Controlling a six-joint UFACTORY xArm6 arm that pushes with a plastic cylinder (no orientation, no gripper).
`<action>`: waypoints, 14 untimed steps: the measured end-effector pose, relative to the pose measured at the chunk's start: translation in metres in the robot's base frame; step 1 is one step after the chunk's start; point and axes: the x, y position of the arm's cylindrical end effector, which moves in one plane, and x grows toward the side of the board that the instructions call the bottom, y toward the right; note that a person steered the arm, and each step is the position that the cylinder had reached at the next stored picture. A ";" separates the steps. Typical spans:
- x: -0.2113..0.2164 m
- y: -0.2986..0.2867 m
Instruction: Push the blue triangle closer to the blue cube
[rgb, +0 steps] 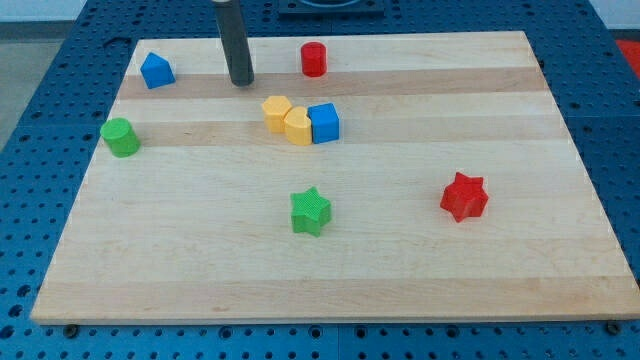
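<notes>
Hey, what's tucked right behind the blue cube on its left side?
Two yellow blocks sit against the blue cube on the view's left, seemingly touching it. Nothing shows on top. Where their faces meet is hidden.

Seeing 2 blue blocks (157, 71) (324, 122), 2 yellow (276, 112) (298, 127), 2 green (120, 137) (310, 211), 2 red (314, 59) (464, 196), on a pale wood board (400, 270) w/ blue pegboard (40, 90) around.

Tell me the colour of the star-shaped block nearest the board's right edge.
Red. The red star shows clearly in the camera view, the only view.
</notes>
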 end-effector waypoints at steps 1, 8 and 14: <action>-0.042 -0.029; -0.013 -0.109; -0.026 -0.084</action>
